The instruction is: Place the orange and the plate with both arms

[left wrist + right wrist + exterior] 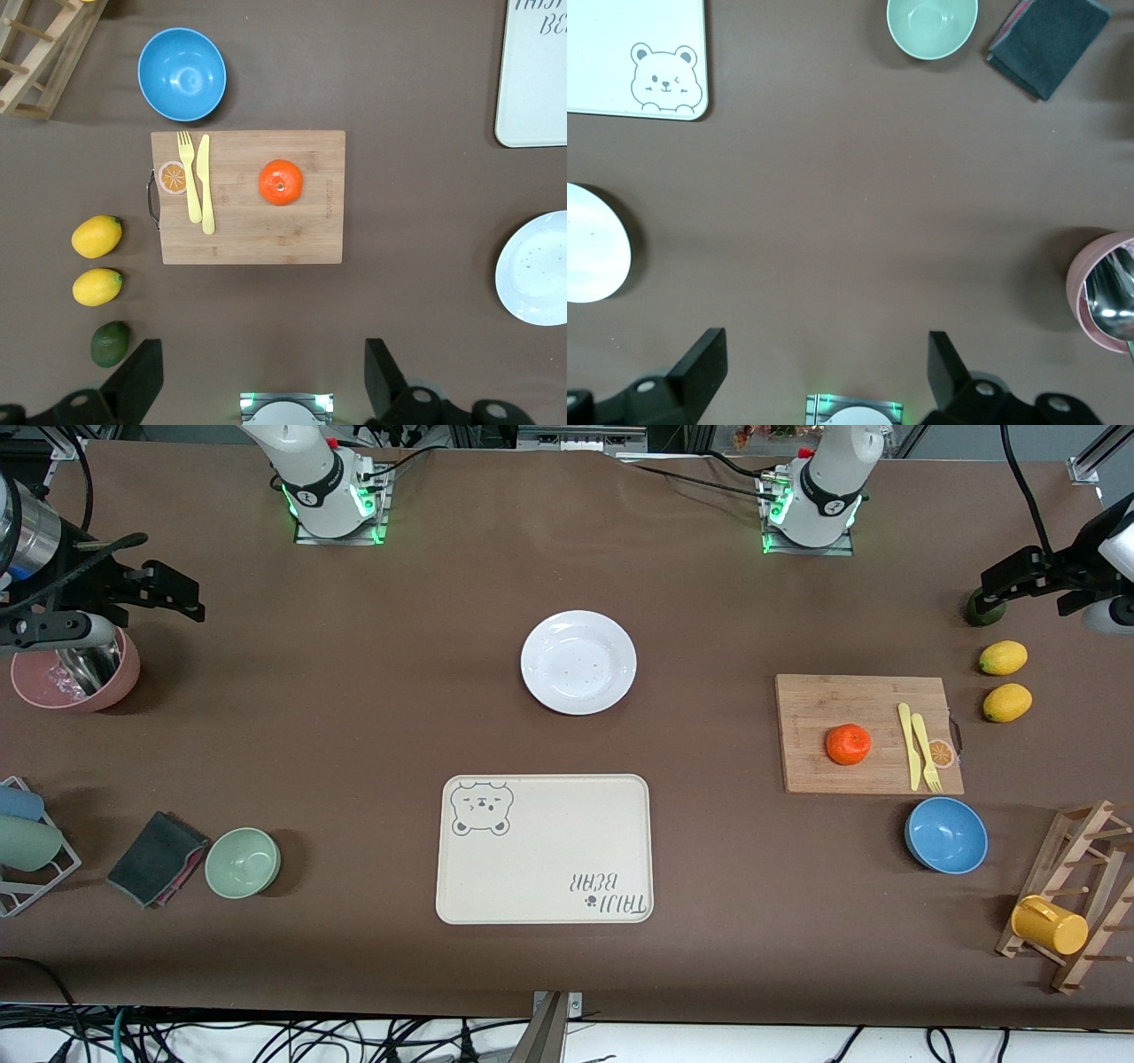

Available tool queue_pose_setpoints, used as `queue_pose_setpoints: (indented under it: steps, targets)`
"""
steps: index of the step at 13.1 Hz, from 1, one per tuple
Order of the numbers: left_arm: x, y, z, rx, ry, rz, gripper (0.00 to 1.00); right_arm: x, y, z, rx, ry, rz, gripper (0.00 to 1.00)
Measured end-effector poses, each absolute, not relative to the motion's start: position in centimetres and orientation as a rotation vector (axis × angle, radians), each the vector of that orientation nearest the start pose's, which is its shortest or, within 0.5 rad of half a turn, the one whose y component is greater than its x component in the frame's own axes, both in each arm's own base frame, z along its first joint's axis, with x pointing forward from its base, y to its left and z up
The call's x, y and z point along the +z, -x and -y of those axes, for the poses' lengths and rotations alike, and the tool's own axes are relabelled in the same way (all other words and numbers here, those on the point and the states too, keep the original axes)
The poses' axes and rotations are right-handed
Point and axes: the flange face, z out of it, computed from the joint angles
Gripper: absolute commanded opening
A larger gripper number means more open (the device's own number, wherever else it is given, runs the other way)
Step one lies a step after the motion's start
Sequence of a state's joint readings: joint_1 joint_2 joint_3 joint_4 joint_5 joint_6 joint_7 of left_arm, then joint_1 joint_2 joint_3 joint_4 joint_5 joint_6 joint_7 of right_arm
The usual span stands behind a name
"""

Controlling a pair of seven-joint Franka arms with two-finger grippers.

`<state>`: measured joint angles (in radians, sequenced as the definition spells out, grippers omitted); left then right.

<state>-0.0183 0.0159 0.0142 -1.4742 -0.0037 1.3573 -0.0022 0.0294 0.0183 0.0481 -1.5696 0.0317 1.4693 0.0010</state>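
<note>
Lying nearest the front camera on the brown bench (354,717) is the cream tray (545,849) with its bear drawing, with the green bowl (243,862) and a dark folded cloth (158,857) toward the right arm's end and the blue bowl (946,834) toward the left arm's end. Farther back, the orange (849,744) sits on the wooden cutting board (868,732), apart from a yellow fork (926,753) and yellow knife (909,746) that lie side by side on the same board. Two lemons (1004,658) rest on the bench beside the board, at the left arm's end. The plate (578,662) lies bare on the bench, farther from the front camera than the tray and about midway between the two arm bases. The left pincer (264,376) hangs open and empty in the air at its end of the bench, well apart from the orange, near a dark green fruit (110,343). The right pincer (827,372) hangs open and empty over bare bench beside a pink bowl (75,676) holding a metal spoon, well apart from the plate.
</note>
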Motion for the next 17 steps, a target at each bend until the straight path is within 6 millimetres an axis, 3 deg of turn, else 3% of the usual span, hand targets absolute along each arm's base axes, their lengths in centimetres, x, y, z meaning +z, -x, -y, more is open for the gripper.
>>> queue_pose_setpoints:
  steps: [13,17]
  targets:
    - [64.2,-54.1,-0.5,0.172,3.14,0.019,1.0,60.4,-55.1,-4.6,0.172,3.105,0.12,1.0]
    - [61.7,-54.6,-0.9,0.221,3.138,0.031,1.0,60.3,-55.1,-4.6,0.173,3.105,0.12,1.0]
